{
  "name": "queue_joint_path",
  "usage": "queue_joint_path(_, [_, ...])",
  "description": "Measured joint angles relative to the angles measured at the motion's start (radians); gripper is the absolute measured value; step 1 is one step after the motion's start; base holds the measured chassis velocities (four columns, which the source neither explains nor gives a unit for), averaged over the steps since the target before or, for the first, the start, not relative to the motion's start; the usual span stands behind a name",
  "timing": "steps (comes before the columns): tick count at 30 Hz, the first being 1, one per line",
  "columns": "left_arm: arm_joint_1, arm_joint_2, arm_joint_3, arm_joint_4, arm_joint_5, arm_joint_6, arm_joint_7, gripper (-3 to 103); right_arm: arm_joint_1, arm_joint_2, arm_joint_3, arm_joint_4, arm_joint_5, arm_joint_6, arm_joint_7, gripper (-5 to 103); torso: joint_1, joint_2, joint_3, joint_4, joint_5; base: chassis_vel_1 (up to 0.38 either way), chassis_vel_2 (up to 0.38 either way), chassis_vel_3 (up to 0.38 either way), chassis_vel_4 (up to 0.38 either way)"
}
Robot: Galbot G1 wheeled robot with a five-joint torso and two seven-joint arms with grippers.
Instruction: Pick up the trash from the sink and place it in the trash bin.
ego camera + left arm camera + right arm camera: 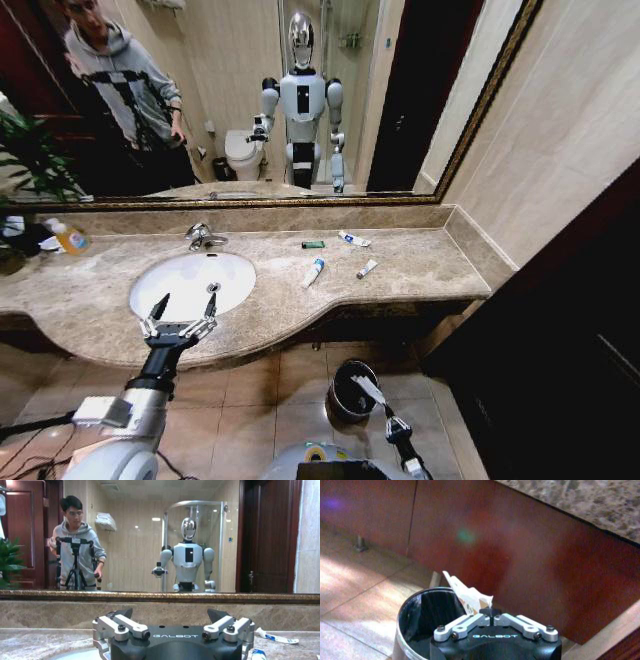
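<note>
Right pincer pinches white sachet above trash bin.

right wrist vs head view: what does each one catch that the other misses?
Right wrist alone: the right gripper close up, jaws shut on a white sachet held over the trash bin, with the dark cabinet front behind.

Head alone: the sink, the left gripper open at its front rim, and on the counter three white tubes plus a green packet.

Both: the bin on the floor tiles and the right gripper with the sachet above it.
</note>
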State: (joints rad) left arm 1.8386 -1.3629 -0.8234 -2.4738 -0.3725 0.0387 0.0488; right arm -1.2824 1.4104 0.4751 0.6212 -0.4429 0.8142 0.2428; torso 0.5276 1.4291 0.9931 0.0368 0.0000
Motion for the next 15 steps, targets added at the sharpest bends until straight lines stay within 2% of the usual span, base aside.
queue_joint_path(9, [0.000,0.000,0.000,0.000,0.000,0.000,0.000,100,0.072,0.022,0.007,-0.101,-0.156,0.009,0.046,0,0.000,0.000,0.000,0.0000,0.0000,0.000,0.000,0.000,0.000])
queue_joint_path(12, [0.000,0.000,0.000,0.000,0.000,0.000,0.000,100,0.110,0.035,0.013,-0.141,-0.243,-0.021,0.065,0,0.000,0.000,0.000,0.0000,0.0000,0.000,0.000,0.000,0.000])
queue_joint_path(15, [0.000,0.000,0.000,0.000,0.000,0.000,0.000,100,0.126,0.036,0.014,-0.152,-0.268,-0.049,0.070,0,0.000,0.000,0.000,0.0001,-0.0001,0.000,0.000,0.000,0.000])
